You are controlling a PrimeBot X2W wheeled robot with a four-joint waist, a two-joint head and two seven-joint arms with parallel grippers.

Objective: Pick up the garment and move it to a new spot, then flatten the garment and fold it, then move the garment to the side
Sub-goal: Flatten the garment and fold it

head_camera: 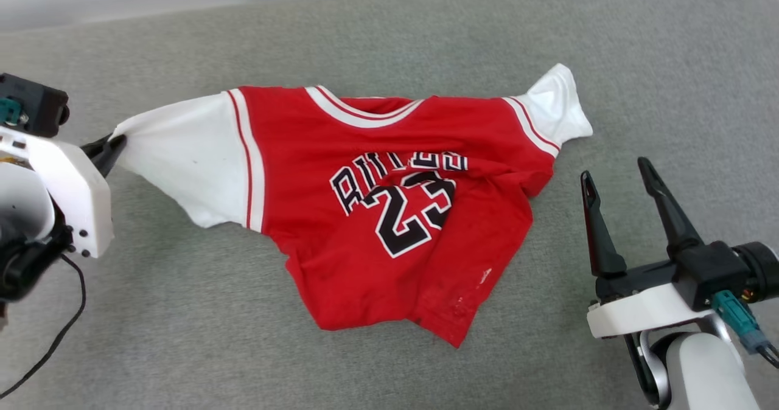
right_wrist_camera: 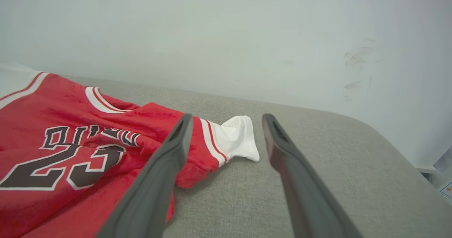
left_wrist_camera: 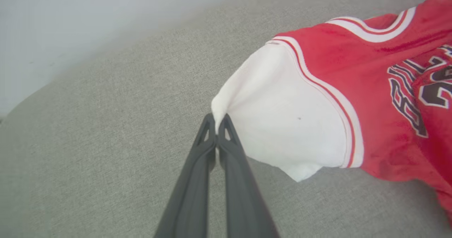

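The garment [head_camera: 389,215], a red jersey with white sleeves and a black "23" print facing up, lies crumpled on the grey cushion. My left gripper [head_camera: 109,148] is shut on the end of its left white sleeve [left_wrist_camera: 282,125], whose cloth is pinched between the fingertips [left_wrist_camera: 216,125] and drawn out sideways. To the right of the jersey's hem my right gripper [head_camera: 614,176] hangs open with nothing between its fingers. In the right wrist view the other white sleeve [right_wrist_camera: 238,137] lies on the cushion beyond that gripper [right_wrist_camera: 226,119], apart from it.
The grey cushion [head_camera: 182,337] spreads wide around the jersey. A pale wall [right_wrist_camera: 226,36] rises behind it. A black cable [head_camera: 61,331] hangs from my left arm at the lower left. The cushion's right edge [right_wrist_camera: 406,146] drops off near the wall.
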